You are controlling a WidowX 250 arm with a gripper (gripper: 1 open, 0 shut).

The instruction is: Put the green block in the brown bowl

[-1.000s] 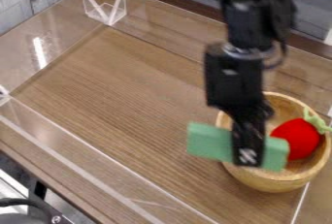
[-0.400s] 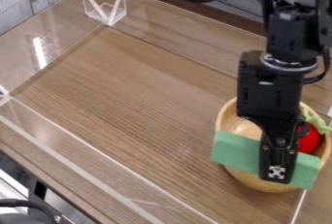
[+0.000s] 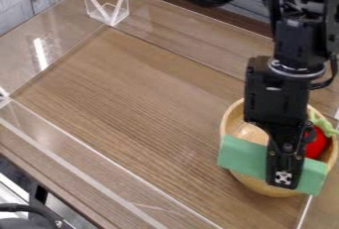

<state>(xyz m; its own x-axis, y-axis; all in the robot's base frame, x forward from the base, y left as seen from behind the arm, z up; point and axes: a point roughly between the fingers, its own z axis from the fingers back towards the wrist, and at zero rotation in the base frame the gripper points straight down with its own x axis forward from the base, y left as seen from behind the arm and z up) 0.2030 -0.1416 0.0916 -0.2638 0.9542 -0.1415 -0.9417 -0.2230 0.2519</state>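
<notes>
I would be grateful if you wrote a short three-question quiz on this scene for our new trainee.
1. True or false: the gripper is holding the green block.

2. Fill in the blank: besides the gripper and block, a round ____ thing shows at the brown bowl.

3. Which of these is the white wire-like object nearest in the picture?
a) the brown bowl
b) the upper left corner
c) the lower right corner

Key: 1. true; 2. red; 3. b
</notes>
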